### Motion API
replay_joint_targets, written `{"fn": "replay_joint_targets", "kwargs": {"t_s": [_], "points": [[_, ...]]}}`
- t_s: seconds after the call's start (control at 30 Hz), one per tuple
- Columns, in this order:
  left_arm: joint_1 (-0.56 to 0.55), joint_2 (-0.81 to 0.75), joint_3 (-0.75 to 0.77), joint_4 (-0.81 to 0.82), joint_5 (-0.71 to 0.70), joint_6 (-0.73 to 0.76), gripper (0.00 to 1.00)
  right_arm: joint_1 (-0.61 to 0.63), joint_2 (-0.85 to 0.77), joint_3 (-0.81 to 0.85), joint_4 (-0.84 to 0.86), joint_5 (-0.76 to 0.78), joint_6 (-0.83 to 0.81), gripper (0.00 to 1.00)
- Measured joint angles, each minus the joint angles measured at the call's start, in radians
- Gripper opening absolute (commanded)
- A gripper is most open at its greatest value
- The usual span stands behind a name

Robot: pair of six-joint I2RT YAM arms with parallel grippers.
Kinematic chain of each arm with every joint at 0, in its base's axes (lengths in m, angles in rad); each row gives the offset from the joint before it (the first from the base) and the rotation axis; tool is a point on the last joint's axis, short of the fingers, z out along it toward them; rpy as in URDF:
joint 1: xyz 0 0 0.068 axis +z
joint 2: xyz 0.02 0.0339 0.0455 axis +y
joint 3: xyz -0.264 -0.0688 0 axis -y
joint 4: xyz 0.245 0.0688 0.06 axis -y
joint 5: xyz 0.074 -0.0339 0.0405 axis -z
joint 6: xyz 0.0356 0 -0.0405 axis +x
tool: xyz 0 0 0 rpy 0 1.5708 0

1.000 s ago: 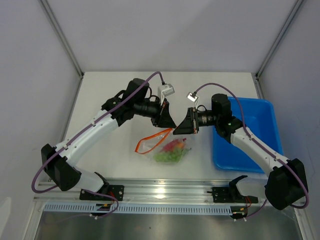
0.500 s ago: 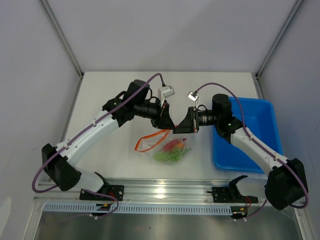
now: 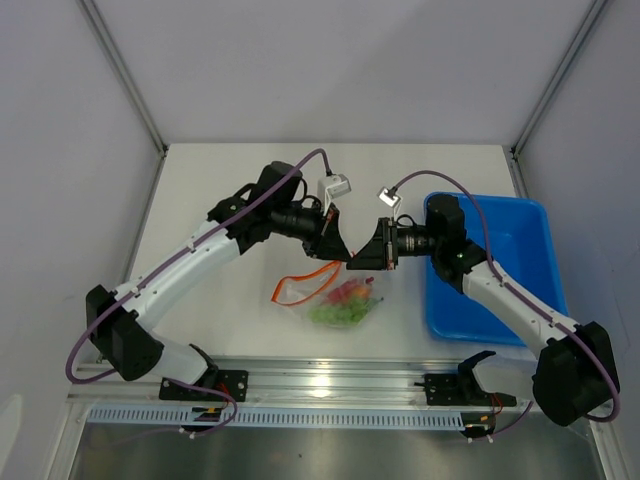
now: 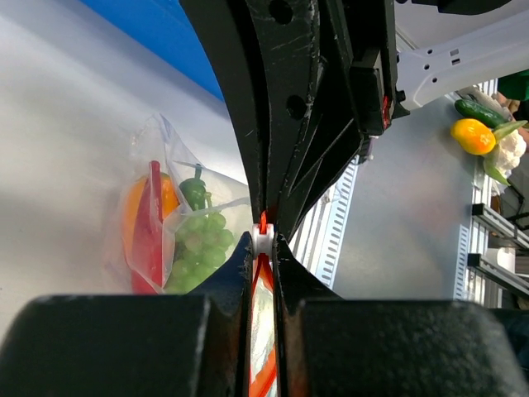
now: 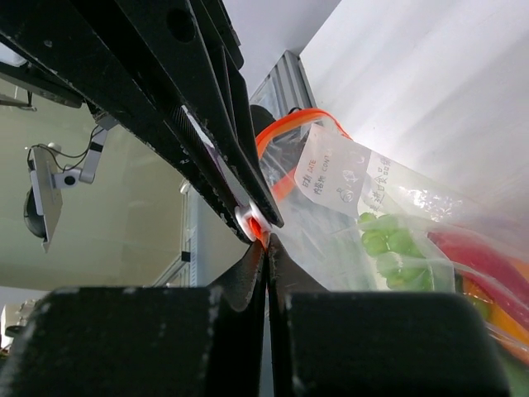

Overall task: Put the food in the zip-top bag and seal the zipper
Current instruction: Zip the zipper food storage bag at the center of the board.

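The clear zip-top bag lies near the table's front, with green grapes, a red pepper piece, an orange piece and a green pepper piece inside. My left gripper is shut on the white slider of the orange-red zipper. My right gripper is shut on the end of the zipper, right against the slider. The two grippers meet tip to tip above the bag. The strip runs between my left fingers.
A blue tray stands at the right, under my right arm; it also shows in the left wrist view. The table's metal front rail runs just below the bag. White walls enclose the table.
Both grippers keep their hold at the bag's mouth. The arms have shifted only slightly, and the bag has moved a little with them.
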Motion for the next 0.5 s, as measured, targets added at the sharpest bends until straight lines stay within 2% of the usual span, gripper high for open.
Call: {"fn": "replay_joint_targets", "kwargs": {"t_s": [0.5], "points": [[-0.011, 0.003, -0.043, 0.014, 0.011, -0.003, 0.0, -0.053, -0.063, -0.077, 0.083, 0.033, 0.09, 0.0]]}}
